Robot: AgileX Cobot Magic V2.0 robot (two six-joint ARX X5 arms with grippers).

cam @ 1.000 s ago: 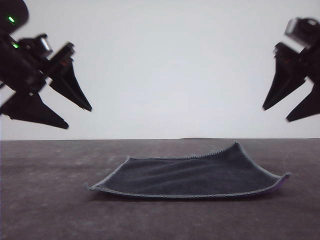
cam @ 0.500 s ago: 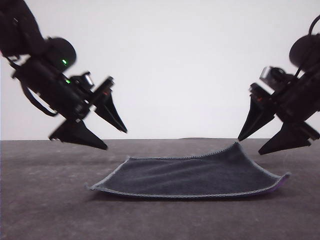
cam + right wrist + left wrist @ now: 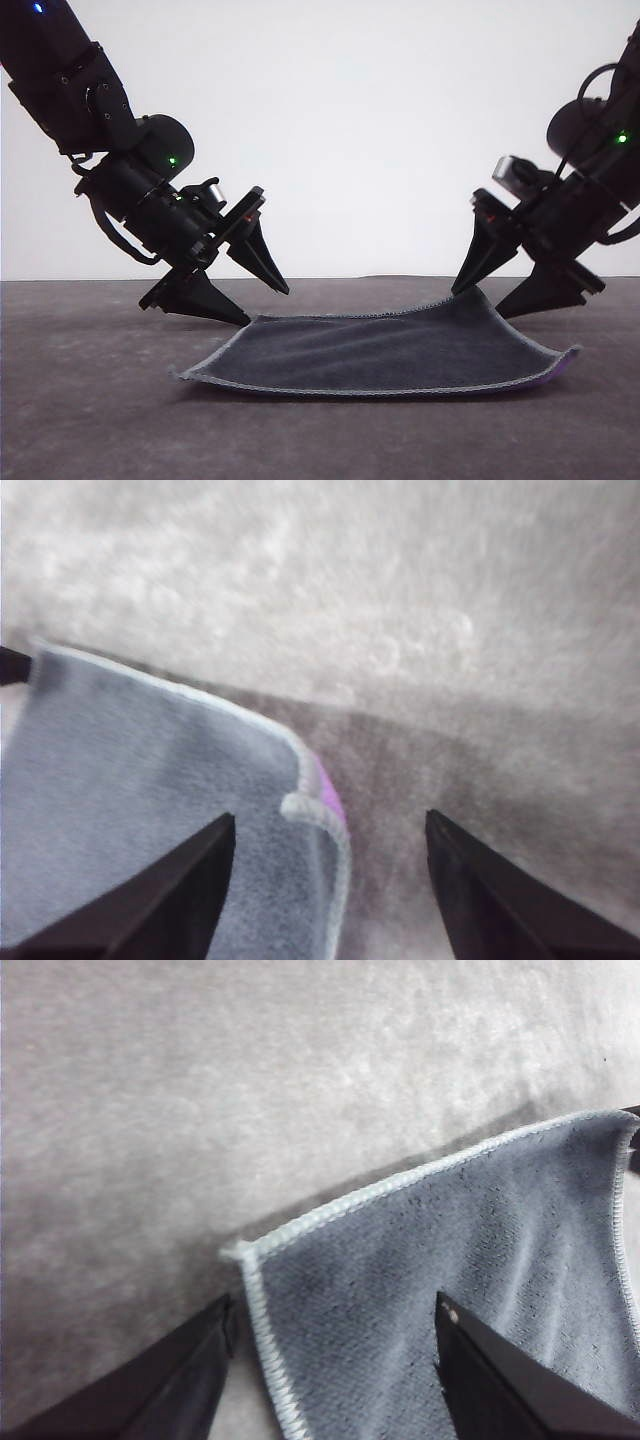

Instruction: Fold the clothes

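Dark grey felt-like table surface (image 3: pixel 90 420) carries the cloth (image 3: pixel 380 352) near its centre, dark face up, with its far right corner curled upward and a purple edge visible at the right. Left gripper (image 3: pixel 268 303) hangs with fingers apart over the cloth's far left corner; right gripper (image 3: pixel 478 300) hangs with fingers apart, straddling the raised far right corner.

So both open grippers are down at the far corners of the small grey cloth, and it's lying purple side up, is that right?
Not quite: the small square towel-like cloth lies dark grey side up, with purple peeking from underneath in the right wrist view. The left gripper and right gripper are open at its far corners.
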